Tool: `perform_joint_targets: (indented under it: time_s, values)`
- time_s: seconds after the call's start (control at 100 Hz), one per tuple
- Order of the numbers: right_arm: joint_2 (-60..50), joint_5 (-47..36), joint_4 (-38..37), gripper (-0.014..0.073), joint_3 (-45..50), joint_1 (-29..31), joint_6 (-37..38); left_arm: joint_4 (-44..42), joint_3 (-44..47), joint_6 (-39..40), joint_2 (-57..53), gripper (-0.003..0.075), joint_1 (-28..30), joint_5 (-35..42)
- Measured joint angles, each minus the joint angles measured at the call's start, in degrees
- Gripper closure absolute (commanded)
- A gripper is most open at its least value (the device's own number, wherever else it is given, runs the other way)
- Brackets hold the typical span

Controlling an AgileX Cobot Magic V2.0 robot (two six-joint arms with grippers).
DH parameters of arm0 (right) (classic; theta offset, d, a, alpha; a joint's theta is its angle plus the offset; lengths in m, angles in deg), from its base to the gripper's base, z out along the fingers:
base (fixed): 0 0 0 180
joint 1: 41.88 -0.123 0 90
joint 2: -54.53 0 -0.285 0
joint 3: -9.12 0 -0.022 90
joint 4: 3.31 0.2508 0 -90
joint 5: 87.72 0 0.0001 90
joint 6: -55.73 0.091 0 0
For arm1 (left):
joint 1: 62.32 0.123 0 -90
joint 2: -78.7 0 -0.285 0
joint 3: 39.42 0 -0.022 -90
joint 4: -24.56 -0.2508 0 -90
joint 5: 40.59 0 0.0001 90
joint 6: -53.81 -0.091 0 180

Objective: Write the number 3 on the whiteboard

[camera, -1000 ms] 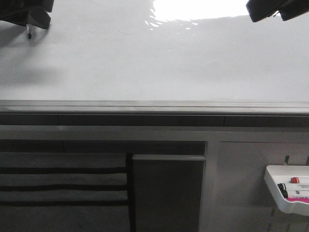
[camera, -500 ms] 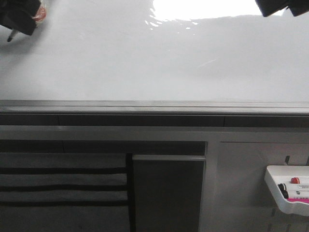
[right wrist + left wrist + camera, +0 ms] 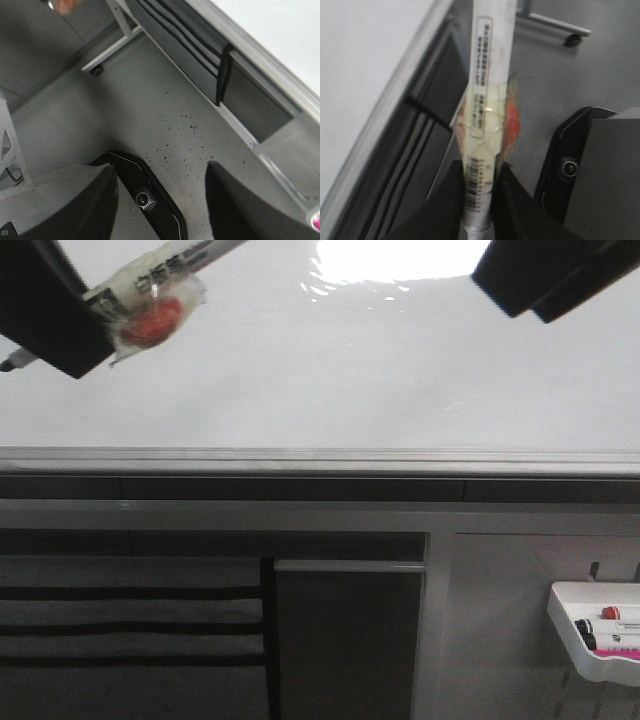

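We can read no word or number anywhere. The marker (image 3: 485,100) carries a printed white label with small lines of text and a barcode near its lower end, all too blurred to make out. At the upper left of the front view, the same marker (image 3: 160,285) shows dark print, also illegible.

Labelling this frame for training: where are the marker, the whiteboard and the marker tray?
marker (image 3: 487,95), left wrist view, labelled barrel.
whiteboard (image 3: 330,380), front view, bare white surface.
marker tray (image 3: 568,625), front view, left wall.
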Motion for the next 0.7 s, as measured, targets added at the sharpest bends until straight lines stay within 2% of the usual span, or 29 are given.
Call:
perform_joint_targets:
  time_s: [0.19, 0.33, 0.49, 0.7]
  values:
    - [4.51, -1.04, 4.06, 0.0249, -1.48, -3.88, -15.1, 1.89, 0.0, -4.1, -0.12, 0.0741, -5.83, -0.51]
    - [7.1, -3.73, 5.61, 0.0249, -3.19, -8.76, -24.77, 2.02, -0.03, -7.0, -0.12, 0.0741, -7.65, -0.51]
    - [8.78, -7.89, 6.12, 0.0249, -5.22, -12.55, -27.35, 2.02, -0.13, -8.48, -0.12, 0.0741, -7.87, -0.19]
    - [9.86, -8.56, 7.14, 0.0249, -5.82, -13.03, -27.73, 2.02, -0.13, -8.95, -0.12, 0.0741, -7.87, 0.4]
